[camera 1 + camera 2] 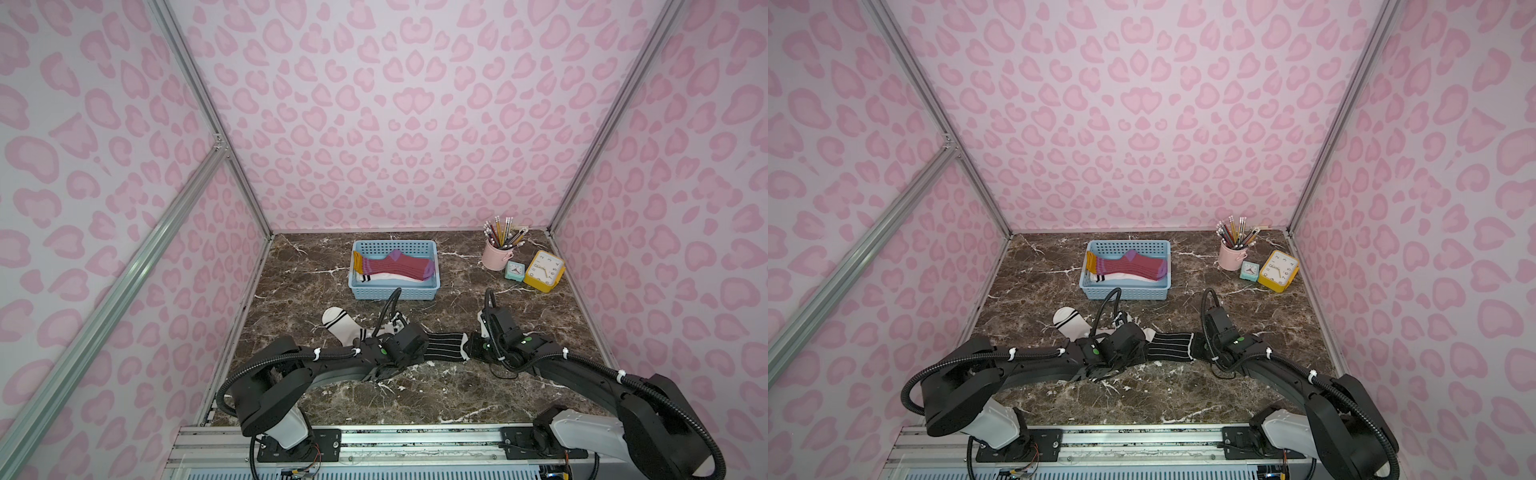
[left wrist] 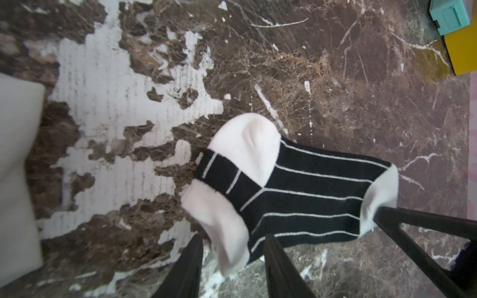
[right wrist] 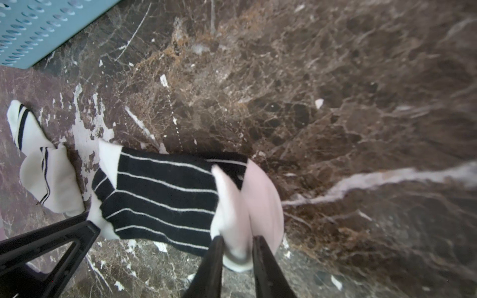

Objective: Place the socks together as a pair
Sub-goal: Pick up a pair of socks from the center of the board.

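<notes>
Both top views: black sock [image 1: 446, 347] stretched over front-centre table [image 1: 415, 395]; arms hide the jaws. Left wrist view: left gripper [image 2: 233, 237] open around white cuff. Right wrist view: right gripper [image 3: 238, 238] pinching bunched white toe. Sock: black, thin lengthwise white stripes, white heel.

A brown marble table [image 1: 1183, 395] sits inside pink spotted walls [image 1: 1142, 124]. At the far centre-left stands a blue basket [image 1: 1125, 293], holding a maroon sock [image 1: 1129, 266] laid over a white sock [image 1: 1121, 276]. In the far right corner a pink cup of pencils [image 1: 1230, 257] stands beside a small teal clock [image 1: 1249, 271] and a yellow clock [image 1: 1278, 269]. Nearer, a loose white sock [image 1: 1069, 322] with black bands lies left of a black striped sock [image 1: 1169, 347]. That sock stretches between the left gripper [image 1: 1142, 349] and the right gripper [image 1: 1199, 347], whose jaws are hidden.
</notes>
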Tool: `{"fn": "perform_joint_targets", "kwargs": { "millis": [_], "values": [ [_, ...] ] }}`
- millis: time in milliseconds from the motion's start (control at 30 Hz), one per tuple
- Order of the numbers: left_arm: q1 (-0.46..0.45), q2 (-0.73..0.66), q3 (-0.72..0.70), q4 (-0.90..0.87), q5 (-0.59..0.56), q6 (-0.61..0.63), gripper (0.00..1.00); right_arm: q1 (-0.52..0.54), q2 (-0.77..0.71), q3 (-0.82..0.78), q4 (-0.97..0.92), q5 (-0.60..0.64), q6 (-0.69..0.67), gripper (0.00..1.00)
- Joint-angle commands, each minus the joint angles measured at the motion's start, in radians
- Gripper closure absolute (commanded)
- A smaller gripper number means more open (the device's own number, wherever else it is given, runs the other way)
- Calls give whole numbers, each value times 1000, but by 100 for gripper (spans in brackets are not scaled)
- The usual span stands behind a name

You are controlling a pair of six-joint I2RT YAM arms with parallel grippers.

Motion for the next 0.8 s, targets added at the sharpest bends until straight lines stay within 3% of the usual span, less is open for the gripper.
{"fn": "perform_joint_targets", "kwargs": {
  "millis": [0, 200, 367, 600, 767],
  "values": [
    [5, 4, 3, 37, -10, -4, 56, 4, 4, 14, 25, 31, 25, 74],
    [11, 11, -5, 33, -16, -11, 56, 49, -22, 66, -47, 69, 40, 100],
    [12, 23, -10, 30, -19, -20, 56, 77, -86, 39, -74, 96, 81, 100],
    [12, 30, -2, 31, -2, -14, 55, 48, -108, -46, -8, 136, 87, 76],
    [12, 5, -7, 41, -1, -11, 53, -25, -89, -44, -9, 97, 50, 67]
  ]
}}
